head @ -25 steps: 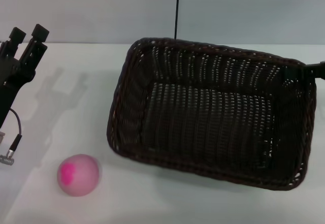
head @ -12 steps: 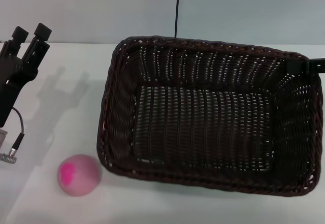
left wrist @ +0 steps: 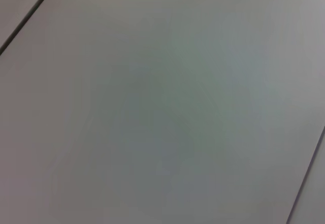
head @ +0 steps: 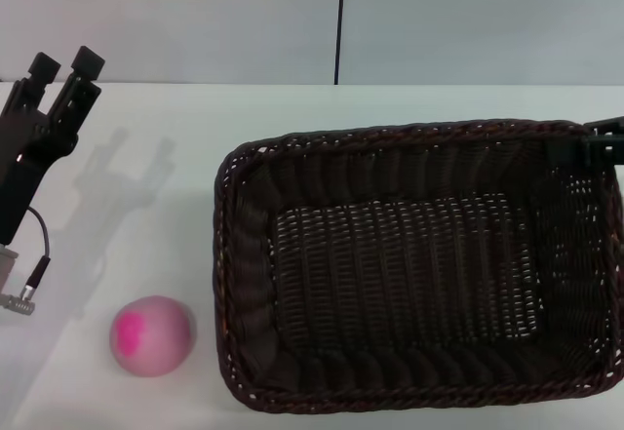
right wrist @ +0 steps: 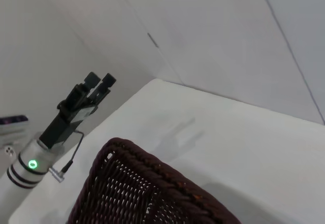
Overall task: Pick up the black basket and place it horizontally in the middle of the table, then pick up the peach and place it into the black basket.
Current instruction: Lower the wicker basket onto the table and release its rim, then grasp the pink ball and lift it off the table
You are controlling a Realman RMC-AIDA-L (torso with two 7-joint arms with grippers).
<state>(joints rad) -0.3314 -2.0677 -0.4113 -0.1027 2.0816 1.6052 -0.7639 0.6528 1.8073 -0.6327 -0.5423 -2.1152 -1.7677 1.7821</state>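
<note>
At the far left of the head view the left pincer (head: 64, 63) is raised over the white desk (head: 146, 206), its two black fingers pointing up and away with a wide gap between them, released and holding nothing; a thin cable with a metal plug (head: 19, 301) hangs from the arm below it. The right wrist view shows that same pincer (right wrist: 99, 80) farther off, with a green light ring (right wrist: 32, 165) on the arm behind it. Nearer the front edge of the desk sits the peach (head: 151, 335), pale pink with its magenta blotch turned to the left, just beside the left end of the black basket (head: 409, 274) but apart from it. The basket lies with its long side running across the desk, open side up, filling the middle and right of the view. At its far right corner the right pincer (head: 603, 143) is clenched on the braided rim, mostly cut off by the picture's edge.
</note>
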